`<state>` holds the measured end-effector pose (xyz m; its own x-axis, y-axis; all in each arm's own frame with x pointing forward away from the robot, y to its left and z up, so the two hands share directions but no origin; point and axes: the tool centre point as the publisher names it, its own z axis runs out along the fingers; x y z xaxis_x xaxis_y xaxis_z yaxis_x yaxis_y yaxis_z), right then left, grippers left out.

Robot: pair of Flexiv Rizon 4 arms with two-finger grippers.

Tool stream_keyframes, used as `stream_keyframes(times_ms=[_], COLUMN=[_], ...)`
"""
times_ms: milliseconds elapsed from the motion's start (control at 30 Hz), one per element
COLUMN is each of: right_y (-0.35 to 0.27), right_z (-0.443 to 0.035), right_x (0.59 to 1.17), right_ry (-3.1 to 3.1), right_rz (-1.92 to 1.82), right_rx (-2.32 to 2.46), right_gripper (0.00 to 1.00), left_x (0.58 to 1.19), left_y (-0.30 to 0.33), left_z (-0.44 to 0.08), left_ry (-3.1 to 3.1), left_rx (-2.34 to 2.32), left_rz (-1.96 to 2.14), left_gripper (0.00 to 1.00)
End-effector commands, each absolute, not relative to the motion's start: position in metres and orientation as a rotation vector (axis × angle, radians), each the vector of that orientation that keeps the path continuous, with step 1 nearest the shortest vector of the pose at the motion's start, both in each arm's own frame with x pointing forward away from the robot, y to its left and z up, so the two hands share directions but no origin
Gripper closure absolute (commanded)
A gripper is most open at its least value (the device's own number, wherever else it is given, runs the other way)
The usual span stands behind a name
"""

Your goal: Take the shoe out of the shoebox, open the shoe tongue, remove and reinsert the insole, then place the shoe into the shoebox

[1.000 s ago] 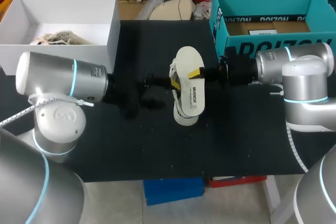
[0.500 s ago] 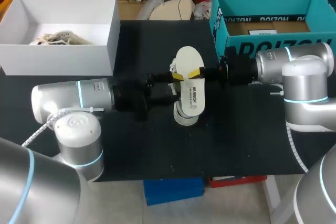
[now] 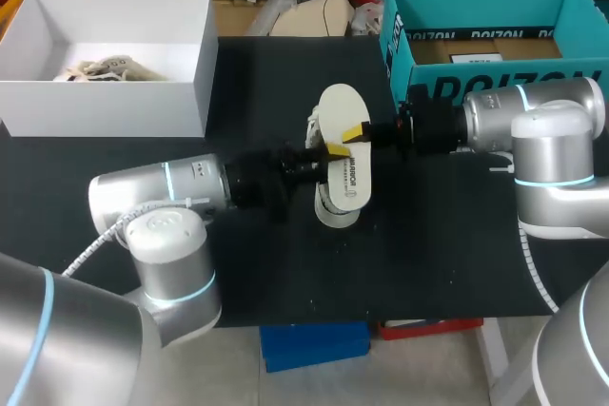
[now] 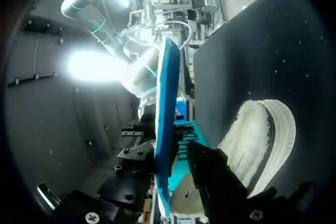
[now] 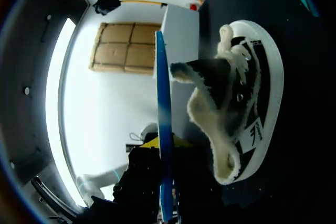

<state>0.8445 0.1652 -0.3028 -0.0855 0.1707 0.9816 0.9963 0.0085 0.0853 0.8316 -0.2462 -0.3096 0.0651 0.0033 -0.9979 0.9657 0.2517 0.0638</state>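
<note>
Shoe (image 3: 333, 214) was out on the black table (image 3: 428, 263), and it stood upright near the middle, its black upper, white laces and fuzzy lining showing in the right wrist view. Above it hung the insole (image 3: 344, 145), held clear of the shoe and level between the two arms, white printed face up in the head view, a thin blue line in both wrist views. The right hand (image 3: 357, 132) came in from the right side and was clamped on the insole, a yellow tip pressed to each face. And the left hand (image 3: 333, 150) was right there from the other side, at the insole's opposite edge. The insole ran between its fingers (image 4: 212, 174), but those fingers stood apart: one dark finger sat close against the blue sheet, while a strip of teal showed between the sheet and the other finger, so there was no grip from that hand. The teal shoebox (image 3: 495, 78) stood open at the table's far right corner, just behind the right arm, with only a flat cardboard sheet showing inside. The white box (image 3: 105, 106) sat at the far left corner, well apart from the shoe, with a pale laced bundle on its floor that I could not make out.
</note>
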Motion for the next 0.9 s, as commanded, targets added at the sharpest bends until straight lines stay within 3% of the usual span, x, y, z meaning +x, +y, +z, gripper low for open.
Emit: stream_keyframes(times_ms=[33,167,533,567,600,900], right_y=[0.166,0.166,0.166,0.165,0.164,0.131], right_z=[-0.303,-0.303,-0.303,-0.303,-0.302,-0.297], right_x=[0.844,0.844,0.844,0.845,0.845,0.842], right_ry=[-1.401,-1.401,-1.401,-1.399,-1.398,-1.464], right_rz=[-1.186,-1.186,-1.186,-1.184,-1.181,-1.184], right_rx=[-1.295,-1.295,-1.295,-1.296,-1.307,-1.501], right_gripper=[1.0,1.0,1.0,0.68,0.0,0.0], left_x=[0.836,0.839,0.842,0.842,0.841,0.832], left_y=[-0.255,-0.256,-0.252,-0.252,-0.252,-0.234], left_z=[-0.31,-0.306,-0.304,-0.304,-0.305,-0.307], left_ry=[1.26,1.239,1.208,1.216,1.222,1.363], left_rx=[1.044,1.026,1.011,1.024,1.03,1.189], left_rz=[-0.973,-0.979,-0.988,-0.988,-0.989,-0.943], left_gripper=[0.82,0.95,1.0,1.0,1.0,1.0])
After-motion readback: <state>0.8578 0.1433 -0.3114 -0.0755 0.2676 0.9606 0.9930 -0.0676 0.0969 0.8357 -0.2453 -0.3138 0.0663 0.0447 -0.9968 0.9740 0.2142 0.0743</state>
